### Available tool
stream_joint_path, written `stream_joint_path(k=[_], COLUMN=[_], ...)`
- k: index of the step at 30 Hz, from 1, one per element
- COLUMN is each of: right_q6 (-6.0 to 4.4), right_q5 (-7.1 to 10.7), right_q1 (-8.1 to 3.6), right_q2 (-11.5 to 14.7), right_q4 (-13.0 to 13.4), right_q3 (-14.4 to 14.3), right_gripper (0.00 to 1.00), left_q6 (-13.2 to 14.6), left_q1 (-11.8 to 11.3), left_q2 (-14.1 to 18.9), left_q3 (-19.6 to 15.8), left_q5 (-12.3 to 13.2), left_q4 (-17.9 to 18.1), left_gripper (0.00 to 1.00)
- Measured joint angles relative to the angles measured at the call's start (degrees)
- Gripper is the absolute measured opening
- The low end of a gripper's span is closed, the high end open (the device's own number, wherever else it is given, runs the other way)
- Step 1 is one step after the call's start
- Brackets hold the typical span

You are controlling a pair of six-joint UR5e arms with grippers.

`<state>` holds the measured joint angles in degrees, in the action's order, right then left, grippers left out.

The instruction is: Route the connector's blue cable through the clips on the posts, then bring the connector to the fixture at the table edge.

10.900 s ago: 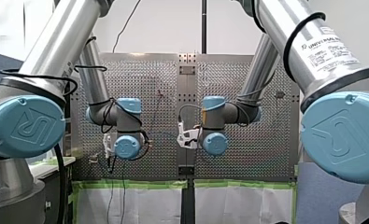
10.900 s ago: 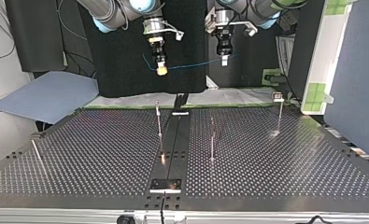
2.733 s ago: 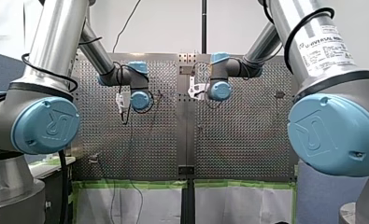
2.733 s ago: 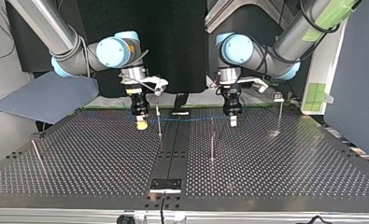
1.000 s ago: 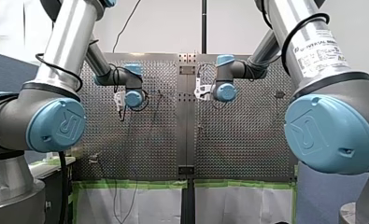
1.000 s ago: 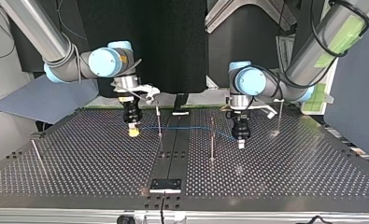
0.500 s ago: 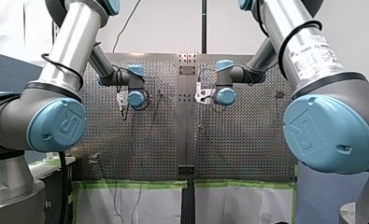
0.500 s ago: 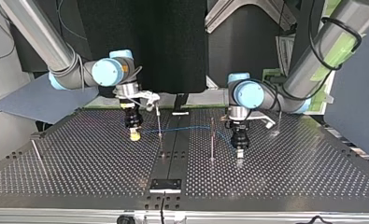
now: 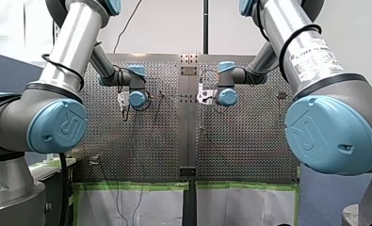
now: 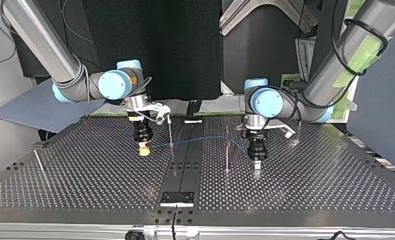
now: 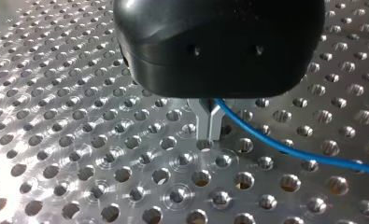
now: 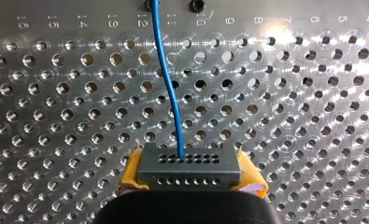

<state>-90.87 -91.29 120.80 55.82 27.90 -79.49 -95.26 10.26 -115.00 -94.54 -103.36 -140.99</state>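
Holding the connector [image 12: 189, 163] between yellow pads [image 12: 131, 175], our right gripper [image 10: 144, 149] hangs left of the rail [image 10: 185, 150] in the top view. The thin cable [image 10: 205, 137] crosses the rail, past a post [image 10: 170, 131] on each side, to our left gripper [image 10: 256, 164], whose metal fingers [image 11: 204, 122] pinch it. We judge it light and limp, the connector the firmer hold. Open table [image 10: 85, 170] flanks the rail; posts are few.
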Motion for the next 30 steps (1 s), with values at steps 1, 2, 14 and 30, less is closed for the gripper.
stream_joint_path(k=[1, 2, 14, 30], right_q6=[0.01, 0.03, 0.19, 0.33], right_q5=[0.01, 0.03, 0.4, 0.81], right_q1=[-0.01, -0.03, -0.04, -0.02], right_q2=[-0.01, -0.02, -0.11, -0.11], right_q4=[-0.08, -0.15, -0.61, -1.17], right_q3=[0.02, 0.04, 0.14, 0.15], right_gripper=[0.0, 0.0, 0.0, 0.0], left_q6=[0.05, 0.08, 0.54, 1.74], left_q1=[0.02, 0.04, 0.52, 0.63], left_q2=[0.0, 0.0, 0.01, 0.03], left_q3=[0.0, 0.0, -0.09, -0.24], left_q5=[-0.12, -0.19, -0.78, -3.06], left_q4=[-0.25, -0.37, -2.6, -7.73], left_gripper=[0.0, 0.0, 0.24, 1.0])
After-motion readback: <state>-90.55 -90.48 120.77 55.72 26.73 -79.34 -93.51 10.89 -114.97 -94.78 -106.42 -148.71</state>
